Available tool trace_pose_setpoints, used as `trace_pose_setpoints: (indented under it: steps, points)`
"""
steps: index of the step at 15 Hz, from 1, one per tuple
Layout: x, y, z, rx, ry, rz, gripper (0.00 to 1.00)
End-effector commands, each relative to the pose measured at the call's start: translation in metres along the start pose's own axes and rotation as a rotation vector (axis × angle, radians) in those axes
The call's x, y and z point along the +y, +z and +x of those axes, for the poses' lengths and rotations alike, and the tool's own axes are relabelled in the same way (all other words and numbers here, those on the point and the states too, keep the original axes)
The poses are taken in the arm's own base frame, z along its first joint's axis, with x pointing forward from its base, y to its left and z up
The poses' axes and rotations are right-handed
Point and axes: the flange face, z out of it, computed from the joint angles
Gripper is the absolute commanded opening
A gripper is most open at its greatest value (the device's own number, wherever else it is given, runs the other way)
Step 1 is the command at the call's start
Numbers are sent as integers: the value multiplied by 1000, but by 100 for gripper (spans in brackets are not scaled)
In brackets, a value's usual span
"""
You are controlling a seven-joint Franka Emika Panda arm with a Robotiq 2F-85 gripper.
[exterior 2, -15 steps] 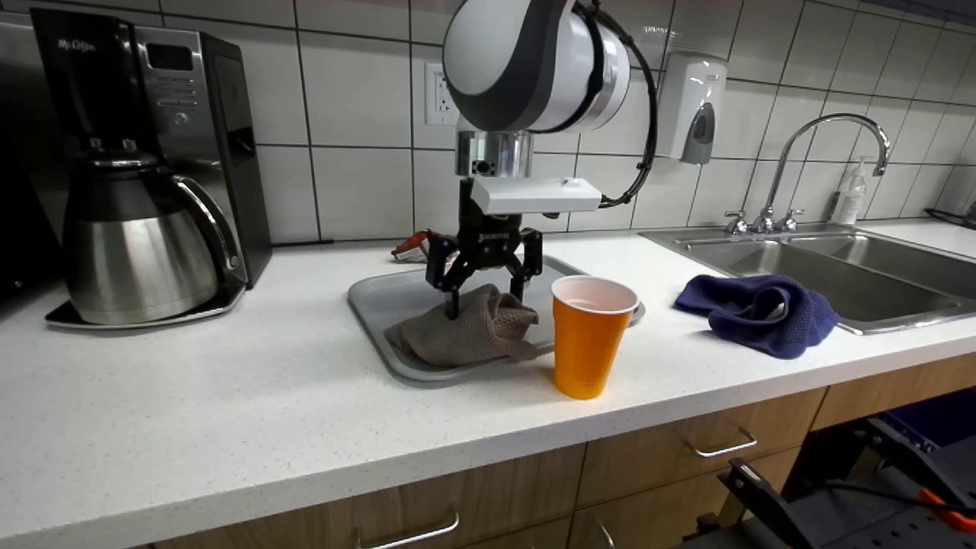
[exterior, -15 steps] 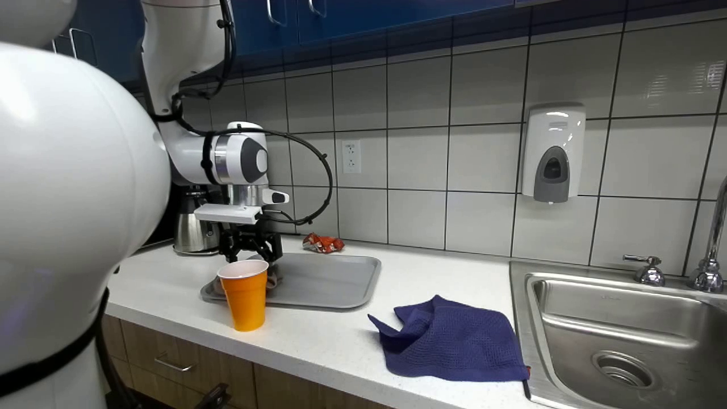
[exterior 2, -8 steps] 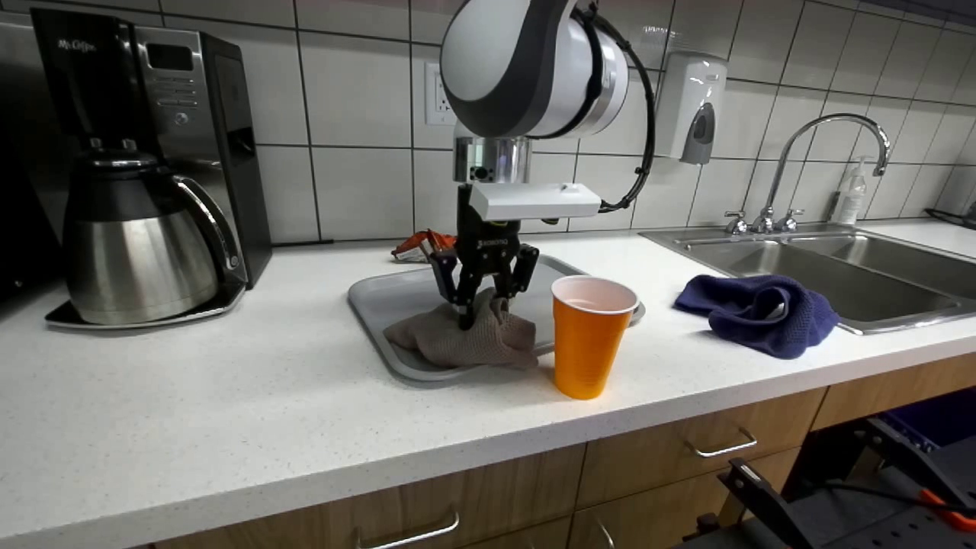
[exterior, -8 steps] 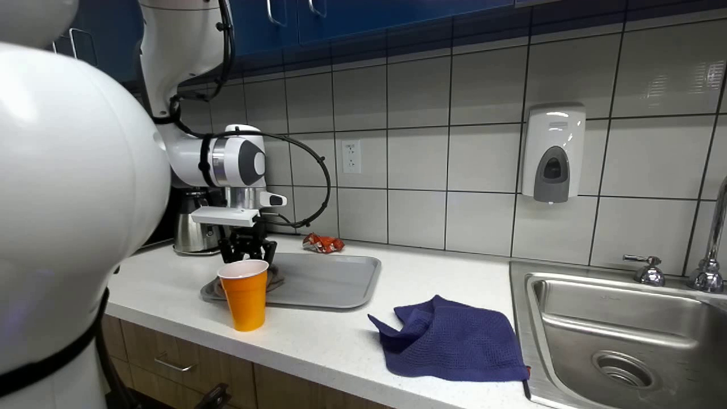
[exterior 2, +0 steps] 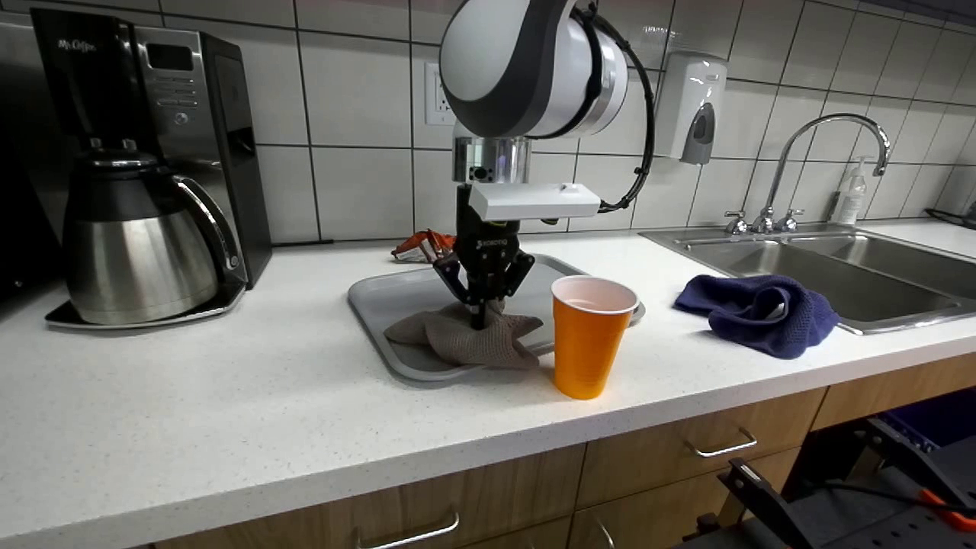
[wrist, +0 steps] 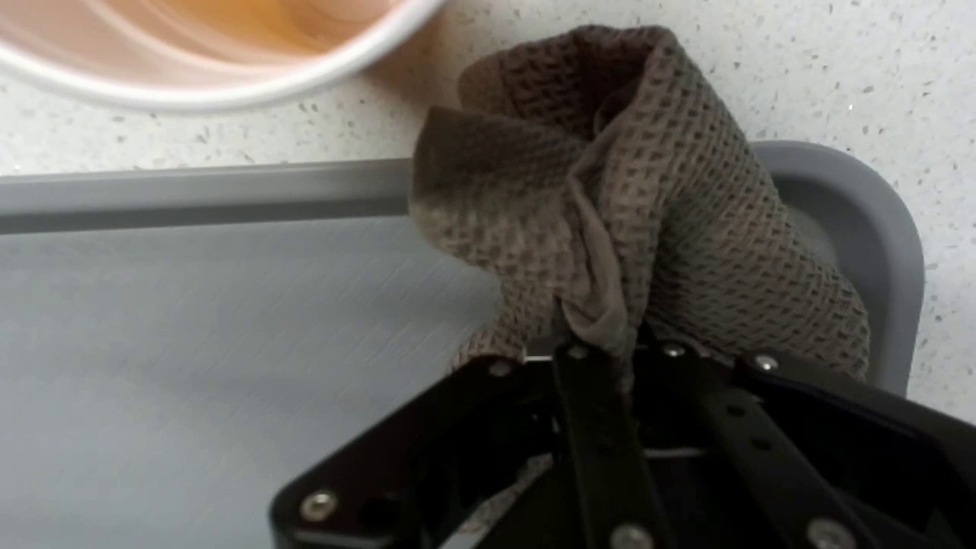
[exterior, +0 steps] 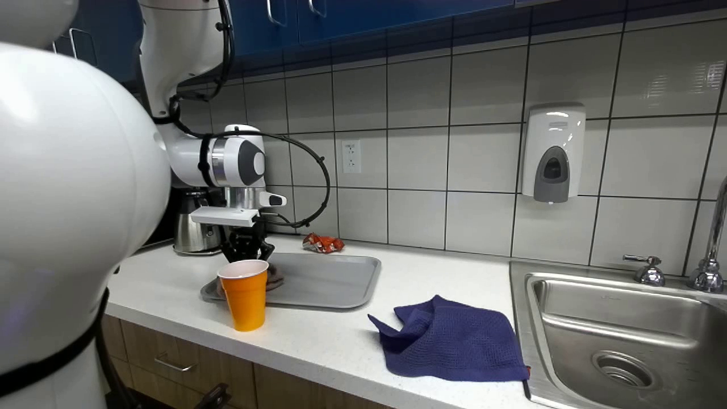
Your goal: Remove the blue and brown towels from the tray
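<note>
1. My black jointed fingers (exterior 2: 477, 314), no longer spread, now clamp a gathered fold of the brown waffle-weave cloth towel (wrist: 663, 221).
2. Below and around them, the rest of it lies at one end of the grey rectangular tray (wrist: 229, 343), partly reaching over the rim.
3. Well apart from my fingers, the dark-blue textured cloth towel (exterior: 454, 343) lies off the tray, just beside the steel sink (exterior: 625, 335).
4. So I judge the grasp made and only this brown one left to remove; a lift should follow.
5. Near my fingers, outside the tray, stands the orange plastic cup with a white lip (exterior 2: 592, 343); a trailing corner could tip it.
</note>
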Motion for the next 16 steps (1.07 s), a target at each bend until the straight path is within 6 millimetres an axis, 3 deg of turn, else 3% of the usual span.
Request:
trace_pose_setpoints:
  steps: [1,10,16]
  points:
    - [-5,-8,0,8,-16,1,3]
    - [-18,-45,1,77,-45,-8,3]
    - [-46,-75,5,139,-95,-5,3]
